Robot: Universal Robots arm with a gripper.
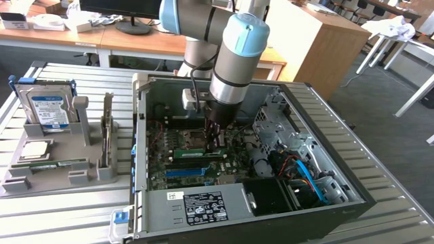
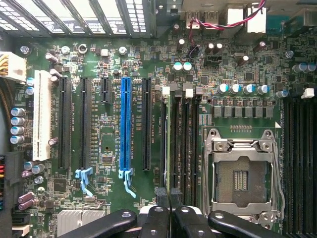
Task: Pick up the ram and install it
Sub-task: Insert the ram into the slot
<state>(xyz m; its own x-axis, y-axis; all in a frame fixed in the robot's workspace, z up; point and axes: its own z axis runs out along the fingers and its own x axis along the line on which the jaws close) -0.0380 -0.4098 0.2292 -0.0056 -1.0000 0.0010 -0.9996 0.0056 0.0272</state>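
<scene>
Clenched on the ram (image 1: 198,151), the black tool (image 2: 169,194) holds the stick upright by its top edge, so it lines up with a memory slot (image 2: 181,144) beside the processor socket (image 2: 241,181), low inside the computer case (image 1: 271,229).

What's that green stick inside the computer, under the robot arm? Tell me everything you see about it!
The ram is a slim, long green circuit board that looks stiff and flat. It stands on its long edge across the motherboard, at the slots beside the empty chip socket. The end effector is shut on its top edge from above. Whether it sits fully in a slot cannot be told.
</scene>
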